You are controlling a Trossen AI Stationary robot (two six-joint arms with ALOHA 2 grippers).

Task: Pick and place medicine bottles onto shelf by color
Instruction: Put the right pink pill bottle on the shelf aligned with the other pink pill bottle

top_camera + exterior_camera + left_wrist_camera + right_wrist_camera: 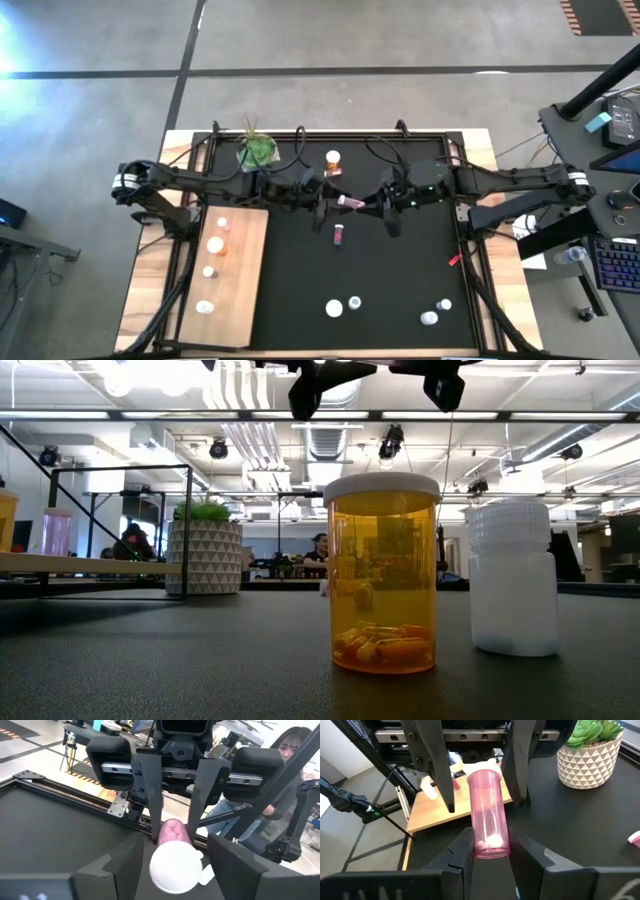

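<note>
Pink translucent cylindrical pill bottle (489, 815) with a white cap (176, 868), held horizontally above the middle of the black mat (400, 290) on the worktop. The right tool (491, 851) is clamped on the bottle's base end. The left tool (479, 790) faces it, its fingers (434, 765) standing open either side of the capped end, apart from it. Pale plywood shelf (245, 265) at the mat's left carries several bottles.

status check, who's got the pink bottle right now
Right gripper shut on the pink white-capped pill bottle, mid-air over the black mat. Left gripper open around its cap end, not clamped. Nothing in the way.
</note>
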